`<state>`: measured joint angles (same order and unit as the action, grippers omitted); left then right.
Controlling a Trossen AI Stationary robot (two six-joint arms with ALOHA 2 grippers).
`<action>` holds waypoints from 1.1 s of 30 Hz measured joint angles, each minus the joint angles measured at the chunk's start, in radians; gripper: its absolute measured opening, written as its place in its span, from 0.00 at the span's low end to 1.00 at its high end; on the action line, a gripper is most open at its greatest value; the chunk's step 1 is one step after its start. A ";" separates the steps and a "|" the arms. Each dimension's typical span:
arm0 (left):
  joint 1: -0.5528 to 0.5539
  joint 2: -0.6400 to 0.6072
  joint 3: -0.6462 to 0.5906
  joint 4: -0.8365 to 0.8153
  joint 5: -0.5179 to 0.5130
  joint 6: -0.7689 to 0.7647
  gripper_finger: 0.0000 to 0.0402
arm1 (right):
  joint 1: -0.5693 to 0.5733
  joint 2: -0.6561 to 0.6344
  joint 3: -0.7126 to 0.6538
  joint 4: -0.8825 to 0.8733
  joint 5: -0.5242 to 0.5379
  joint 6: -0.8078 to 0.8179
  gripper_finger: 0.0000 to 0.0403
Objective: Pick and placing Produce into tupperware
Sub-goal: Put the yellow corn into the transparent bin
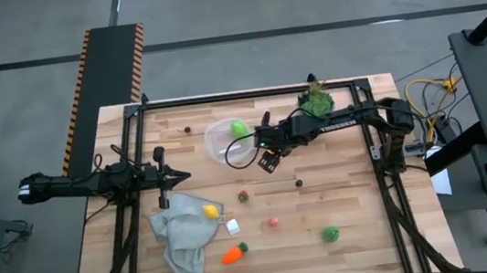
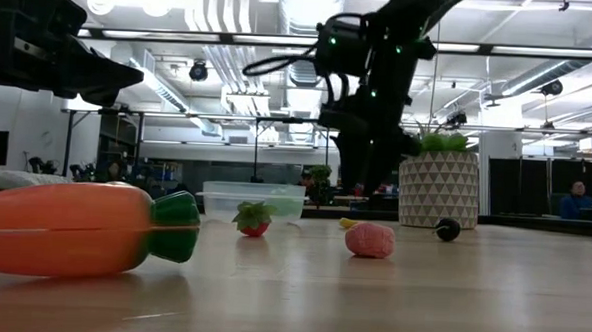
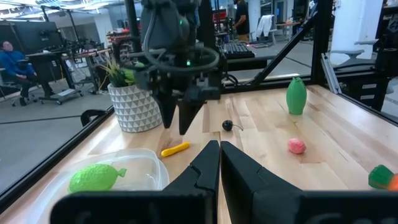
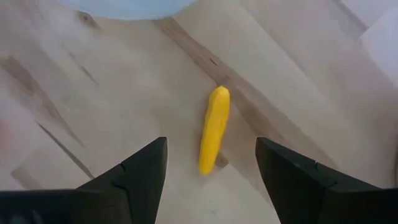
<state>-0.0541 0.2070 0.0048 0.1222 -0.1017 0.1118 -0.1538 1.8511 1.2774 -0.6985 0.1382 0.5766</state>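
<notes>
The clear tupperware [image 1: 222, 143] stands far of the table's middle with a light green piece [image 1: 239, 129] inside. Just right of it my right gripper [image 4: 211, 168] points down, open, above a long yellow piece [image 4: 214, 129] that lies flat on the wood between the fingers' lines, untouched. The left wrist view also shows this piece [image 3: 175, 149], below the right gripper [image 3: 180, 121]. A lemon [image 1: 211, 211], an orange carrot [image 1: 233, 254], a red piece [image 1: 243, 195], a pink one [image 1: 273, 221], a dark one [image 1: 299, 183] and a green one [image 1: 330, 233] lie loose. My left gripper [image 3: 219, 163] waits at the left, shut and level.
A grey cloth [image 1: 181, 237] lies at the near left, with a small white cube [image 1: 233, 227] beside it. A potted plant in a white patterned pot [image 1: 316, 102] stands at the far edge right of the tupperware. Another dark bit [image 1: 188, 130] lies far left.
</notes>
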 joint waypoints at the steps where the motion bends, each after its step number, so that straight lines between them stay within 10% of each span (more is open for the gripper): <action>1: 0.000 0.001 0.000 0.001 0.000 0.000 0.00 | -0.004 0.000 -0.014 0.018 -0.011 0.001 0.59; 33: 0.000 0.002 0.000 0.000 0.000 0.000 0.00 | -0.012 0.014 -0.226 0.350 -0.039 0.033 0.58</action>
<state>-0.0541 0.2089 0.0048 0.1219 -0.1015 0.1118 -0.1661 1.8652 1.0515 -0.3486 0.0988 0.6098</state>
